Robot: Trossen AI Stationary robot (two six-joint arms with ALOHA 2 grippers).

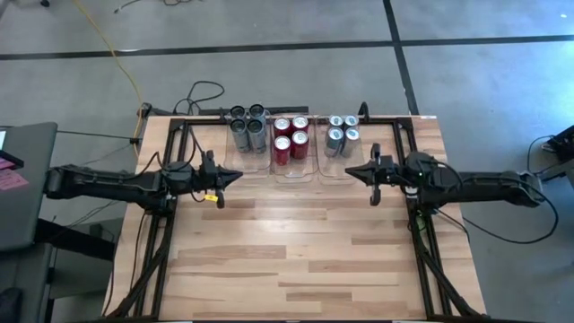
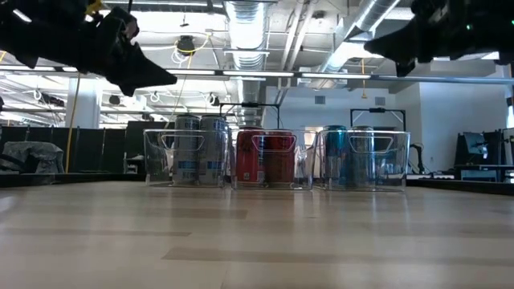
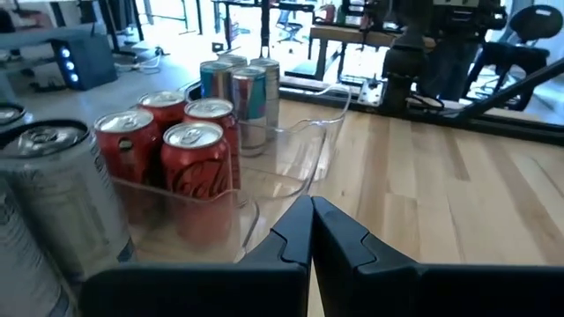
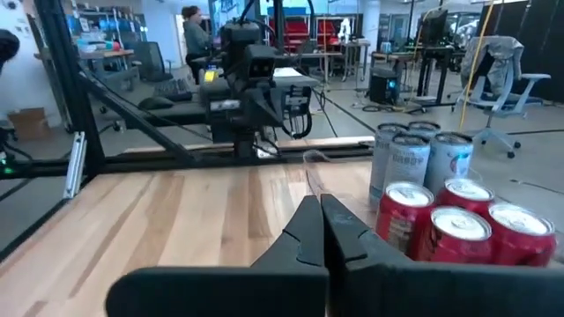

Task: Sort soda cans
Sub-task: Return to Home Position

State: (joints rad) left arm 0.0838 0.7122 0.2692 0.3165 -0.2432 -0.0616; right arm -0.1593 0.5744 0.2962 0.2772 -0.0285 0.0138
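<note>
We are looking at three clear bins (image 1: 296, 170) sitting side by side at the far edge of the worktop (image 1: 287, 260), with black frame rails (image 1: 167, 224) running down each side. The grey soda cans (image 1: 248, 130) are standing in the left bin, the red soda cans (image 1: 291, 139) in the middle one and the blue soda cans (image 1: 342, 132) in the right one, all upright with tops up. The left gripper (image 1: 235, 177) and right gripper (image 1: 350, 172) are hovering above the worktop just in front of the bins. Their arms are lying level with tips pointing at each other, and both are clenched, fingers pressed together.
</note>
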